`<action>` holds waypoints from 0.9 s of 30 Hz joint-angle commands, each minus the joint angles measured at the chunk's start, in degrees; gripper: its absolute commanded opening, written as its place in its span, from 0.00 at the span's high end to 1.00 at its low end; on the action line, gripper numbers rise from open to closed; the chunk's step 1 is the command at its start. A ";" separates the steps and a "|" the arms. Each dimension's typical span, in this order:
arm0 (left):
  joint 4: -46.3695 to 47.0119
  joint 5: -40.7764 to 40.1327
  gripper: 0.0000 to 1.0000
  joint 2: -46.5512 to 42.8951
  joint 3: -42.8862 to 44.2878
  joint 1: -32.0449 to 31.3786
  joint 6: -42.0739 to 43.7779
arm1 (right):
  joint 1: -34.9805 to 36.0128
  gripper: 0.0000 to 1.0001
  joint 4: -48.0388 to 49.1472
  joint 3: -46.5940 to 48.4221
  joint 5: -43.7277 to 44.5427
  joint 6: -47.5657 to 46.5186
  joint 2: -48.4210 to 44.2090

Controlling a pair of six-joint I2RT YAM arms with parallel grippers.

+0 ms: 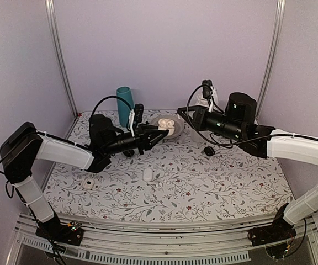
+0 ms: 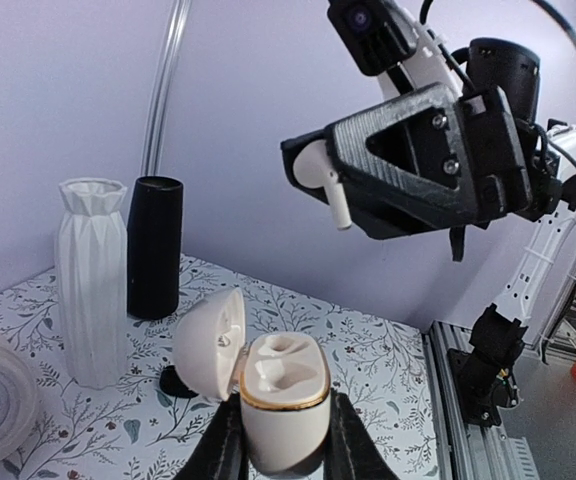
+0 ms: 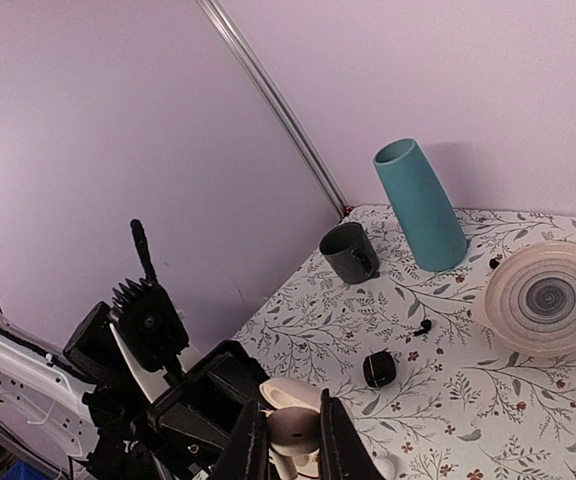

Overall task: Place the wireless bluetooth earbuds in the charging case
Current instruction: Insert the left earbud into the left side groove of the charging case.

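My left gripper (image 2: pixel 283 432) is shut on an open white charging case (image 2: pixel 284 392) with a gold rim, held upright above the table. Its lid (image 2: pixel 208 342) is swung left and both sockets look empty. My right gripper (image 3: pixel 286 432) is shut on a white stemmed earbud (image 3: pixel 294 430), which also shows in the left wrist view (image 2: pixel 326 184) up and to the right of the case, not touching it. In the top view the left gripper (image 1: pixel 158 134) and right gripper (image 1: pixel 182 113) meet near the back centre. A black earbud (image 3: pixel 423 326) lies on the table.
A teal vase (image 1: pixel 125 105), a pale plate (image 1: pixel 173 131) and a dark mug (image 3: pixel 349 251) stand at the back. A white vase (image 2: pixel 93 280) and a black cylinder (image 2: pixel 155 245) show in the left wrist view. A black case (image 1: pixel 208 150) and two white cases (image 1: pixel 147 174) (image 1: pixel 88 184) lie on the cloth.
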 commanded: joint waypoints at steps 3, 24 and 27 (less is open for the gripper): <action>2.77 1.07 1.00 0.55 1.10 -1.43 2.73 | 3.76 0.93 5.86 0.18 -0.73 -2.77 0.47; -1.21 2.36 1.00 -3.46 2.97 -3.26 5.49 | 8.31 0.93 7.19 1.12 2.69 -6.70 3.45; -1.94 2.30 1.00 -3.99 3.29 -3.45 5.66 | 8.55 0.93 7.20 1.13 3.77 -7.12 3.22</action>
